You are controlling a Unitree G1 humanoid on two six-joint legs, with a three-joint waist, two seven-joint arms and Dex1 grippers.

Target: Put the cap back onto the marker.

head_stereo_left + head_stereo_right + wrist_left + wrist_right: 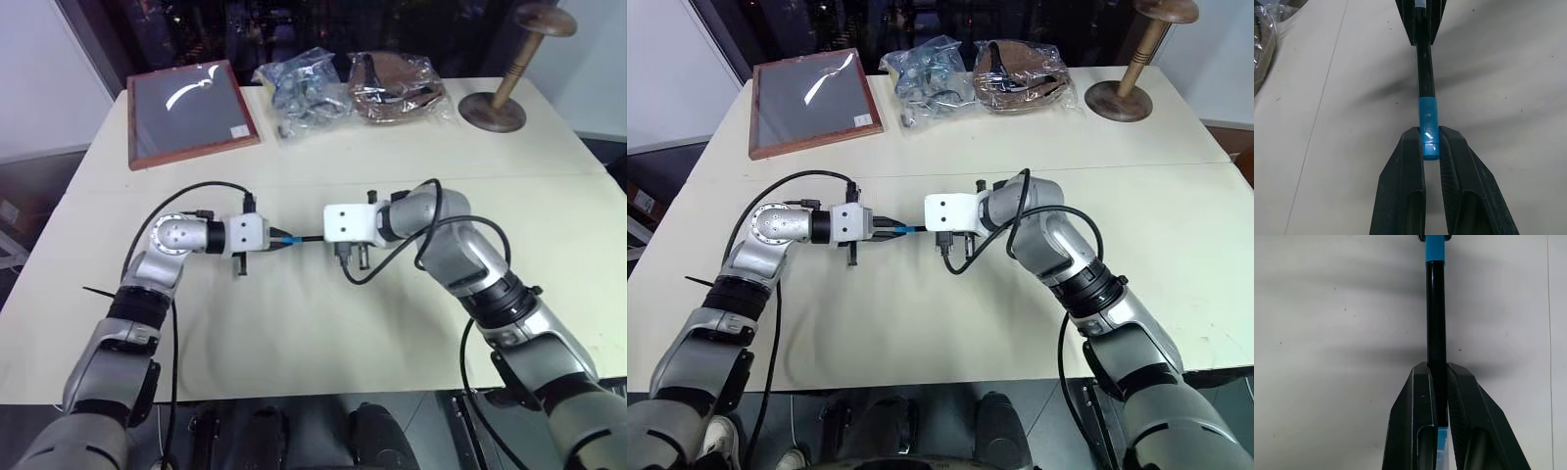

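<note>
1. Your left claw [1431, 142] is closed on the cap [1428, 128]; both black fingers [1404, 181] pinch the blue tube near its rear end.
2. Your right claw [1438, 369] is closed on the marker [1436, 313], clamping the black barrel between its fingers, with a light-blue bit showing down between them.
3. The cap sits on the tip end of the marker; blue and black meet in one straight line with no gap that you can see. How deep it is seated, you cannot tell.
4. The two claws face each other tip to tip over the middle of the table [323, 323], left claw [277, 238] pointing right, right claw [315, 236] pointing left, with the marker [306, 237] bridging them above the tabletop.
5. The cap [289, 238] is between the left claw's tips, held in the air, not resting on the table.
6. Far side of the table: a wooden-framed dark board [188, 111] at far left, two clear plastic bags [306, 90] of bits in the middle, and a wooden stand [505, 73] with a round base at far right. All are well apart from the claws.
</note>
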